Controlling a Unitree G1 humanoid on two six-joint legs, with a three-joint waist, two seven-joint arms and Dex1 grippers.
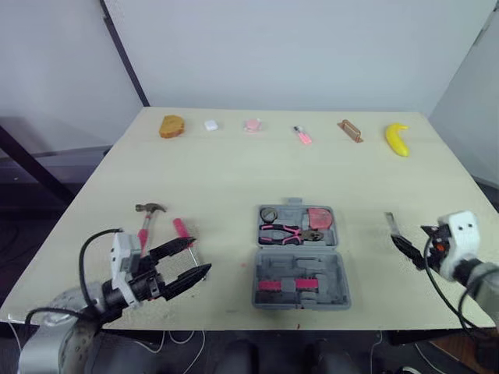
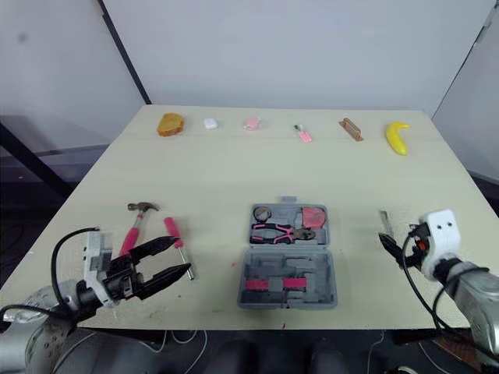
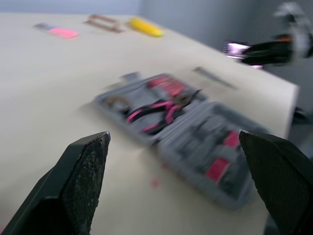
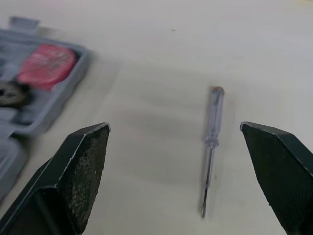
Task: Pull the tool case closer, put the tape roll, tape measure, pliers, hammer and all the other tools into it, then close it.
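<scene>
The grey tool case [image 1: 339, 257] lies open near the table's front middle. Its far half holds a tape roll [image 1: 269, 214], pink-handled pliers [image 1: 281, 232] and a red tape measure [image 1: 319, 218]. A hammer [image 1: 146, 220] and a short pink-handled tool [image 1: 184, 232] lie left of the case. My left gripper [image 1: 200, 255] hovers open just in front of them, pointing toward the case. A clear screwdriver [image 4: 211, 147] lies right of the case, and my right gripper [image 4: 174, 127] is open just short of it, with nothing between the fingers.
Along the far edge sit an orange-brown lump [image 1: 171, 126], a white piece [image 1: 210, 125], a pink piece [image 1: 252, 125], a small pink tool [image 1: 302, 135], a wooden block [image 1: 350, 130] and a banana [image 1: 398, 139]. Bare tabletop [image 1: 234, 179] lies between that row and the case.
</scene>
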